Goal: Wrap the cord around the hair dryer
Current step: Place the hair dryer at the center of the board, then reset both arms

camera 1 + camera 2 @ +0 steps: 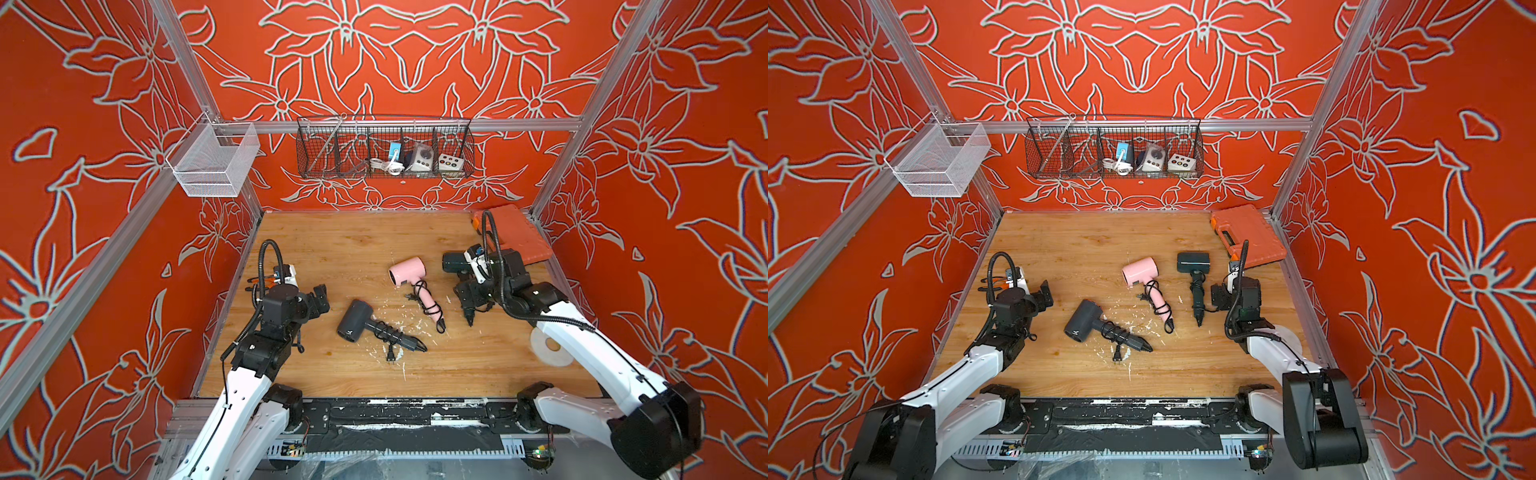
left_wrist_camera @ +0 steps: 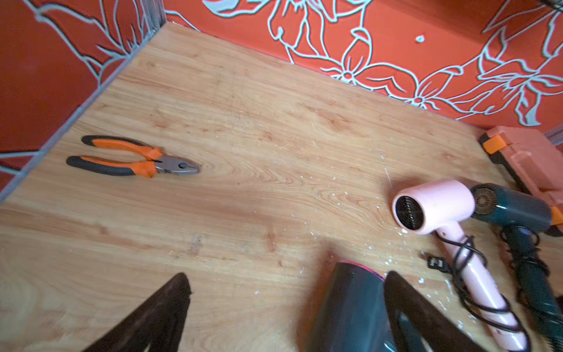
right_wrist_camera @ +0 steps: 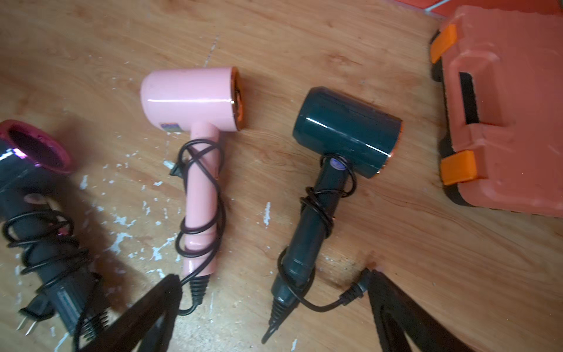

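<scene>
Wooden table [image 1: 332,249] carries an orange case [image 1: 1250,232] at the far right corner. Mid-table lie the grey dryer [image 1: 353,322], pink dryer [image 1: 409,270] and green dryer [image 1: 1192,262]. Left gripper [image 1: 321,300] and right gripper [image 1: 1216,298] flank them, jaws apart, empty; a black cord [image 3: 313,207] coils round each handle.

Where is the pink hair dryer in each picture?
In a top view: the pink hair dryer lies mid-table, beside the grey hair dryer.
In a top view: it lies mid-table, beside the dark green hair dryer.
Left wrist view: its head overlaps the dark green one.
Right wrist view: it lies between the grey one and the dark green one.
Shared landmark: the orange tool case.
</scene>
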Available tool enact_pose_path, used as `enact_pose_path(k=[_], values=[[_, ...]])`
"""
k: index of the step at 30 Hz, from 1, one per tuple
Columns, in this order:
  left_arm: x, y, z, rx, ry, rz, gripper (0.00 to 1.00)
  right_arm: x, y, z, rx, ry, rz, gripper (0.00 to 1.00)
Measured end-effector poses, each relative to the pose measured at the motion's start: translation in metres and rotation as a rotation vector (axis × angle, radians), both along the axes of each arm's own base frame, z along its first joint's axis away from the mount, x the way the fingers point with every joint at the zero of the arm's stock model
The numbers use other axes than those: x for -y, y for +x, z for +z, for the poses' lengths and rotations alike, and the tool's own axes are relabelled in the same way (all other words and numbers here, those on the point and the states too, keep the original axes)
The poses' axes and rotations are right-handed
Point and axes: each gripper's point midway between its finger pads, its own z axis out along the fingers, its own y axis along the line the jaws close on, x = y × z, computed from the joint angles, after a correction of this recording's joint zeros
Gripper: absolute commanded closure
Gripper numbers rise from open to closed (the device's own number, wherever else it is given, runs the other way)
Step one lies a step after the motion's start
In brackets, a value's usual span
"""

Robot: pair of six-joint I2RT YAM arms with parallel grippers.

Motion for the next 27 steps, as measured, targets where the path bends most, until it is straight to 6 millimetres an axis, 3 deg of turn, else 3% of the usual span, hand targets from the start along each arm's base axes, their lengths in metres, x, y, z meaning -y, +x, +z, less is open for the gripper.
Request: enact_pose_path(k=[7,14,21,27], values=[[-0.011,0.016,-0.014,0.067,0.129,0.018,0.06,0.058,0.02,-0.013,0.095,-0.052,-0.207,0.01],[-0.021,0.033,-0.025,0.087,0.15,0.059,0.05,0.092,0.033,-0.028,0.161,-0.07,-0.328,0.01],[-0.033,0.042,-0.055,0.067,0.202,0.104,0.04,0.109,0.044,-0.047,0.203,-0.074,-0.378,0.02],[-0.039,0.047,-0.063,0.096,0.225,0.124,0.04,0.113,0.035,-0.075,0.257,-0.085,-0.363,0.02]])
